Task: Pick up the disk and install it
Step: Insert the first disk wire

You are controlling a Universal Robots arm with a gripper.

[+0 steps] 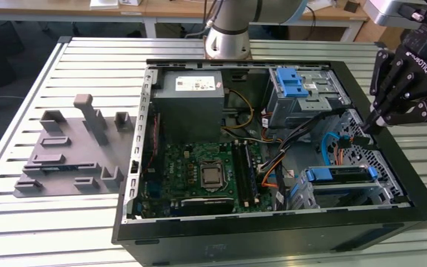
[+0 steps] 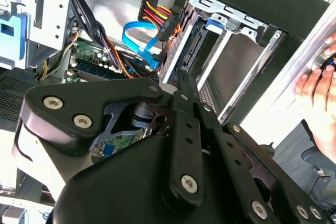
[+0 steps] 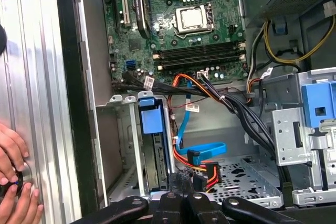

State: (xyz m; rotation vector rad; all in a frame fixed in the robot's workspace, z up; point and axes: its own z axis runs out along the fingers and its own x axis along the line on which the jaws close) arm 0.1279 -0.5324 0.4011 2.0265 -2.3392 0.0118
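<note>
The disk (image 1: 337, 174) sits on edge inside the lower drive bay of the open computer case (image 1: 273, 233), and its blue rail faces up. In both wrist views the disk (image 3: 156, 153) (image 2: 193, 45) stands in that silver bay with a blue tab at its end. My gripper (image 1: 367, 129) hangs over the case's wall on the exterior view's right, above and behind the bay and apart from the disk. Its fingers (image 2: 181, 85) are shut together with nothing between them. The gripper (image 3: 181, 181) points down beside the orange and blue cables (image 3: 202, 156).
A grey power supply box (image 1: 191, 103) and a silver cage with a blue latch (image 1: 297, 88) fill the case's far end, and the motherboard (image 1: 198, 172) lies in front of the power supply. A grey fixture plate (image 1: 73, 158) rests on the slatted table. A person's hand (image 3: 13, 182) is outside the case.
</note>
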